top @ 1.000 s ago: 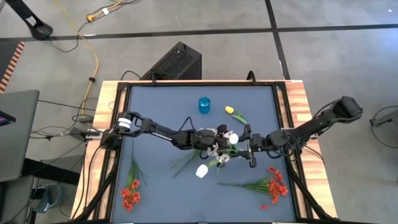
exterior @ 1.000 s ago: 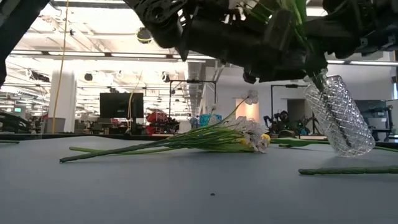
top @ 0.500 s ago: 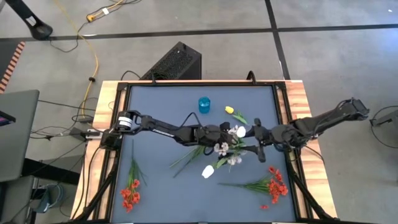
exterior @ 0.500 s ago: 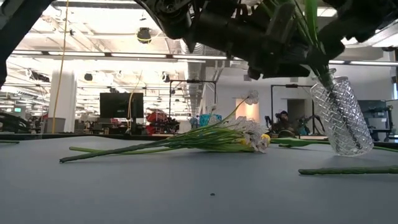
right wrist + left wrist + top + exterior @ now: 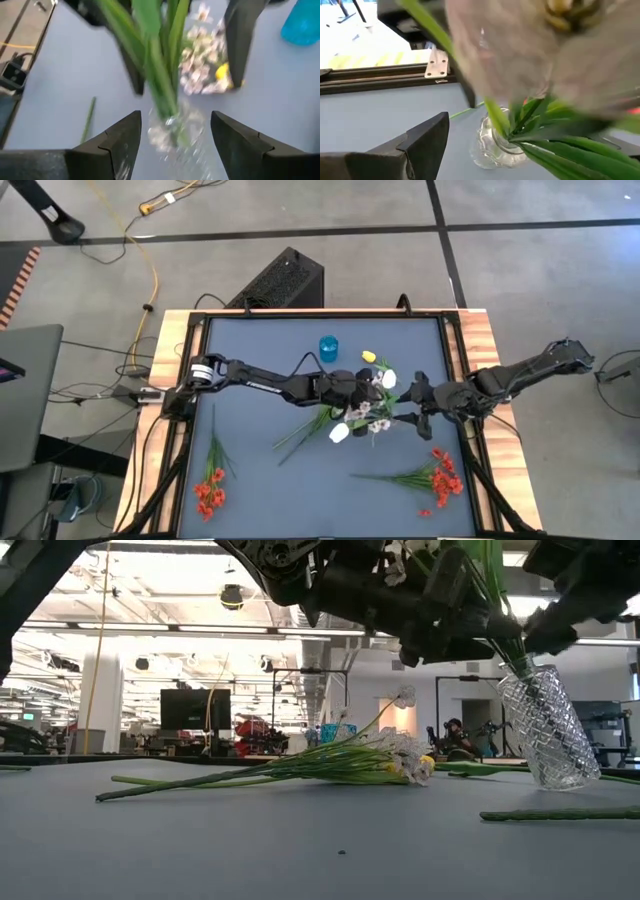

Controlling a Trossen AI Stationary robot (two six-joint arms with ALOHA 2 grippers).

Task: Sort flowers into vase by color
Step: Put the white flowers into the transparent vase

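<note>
In the high view, both arms and the vase (image 5: 548,735) of flowers (image 5: 362,416) crowd the table (image 5: 250,480) centre. Red flowers (image 5: 211,480) block lower left, another red bunch (image 5: 435,476) lower right; bare table lies lower centre and upper left

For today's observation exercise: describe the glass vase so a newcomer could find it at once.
On the dark blue table, look right of centre, where both arms meet. The glass vase stands there, tilted, between the right gripper's open fingers. It alone is clear diamond-cut glass, with green stems poking out.
</note>
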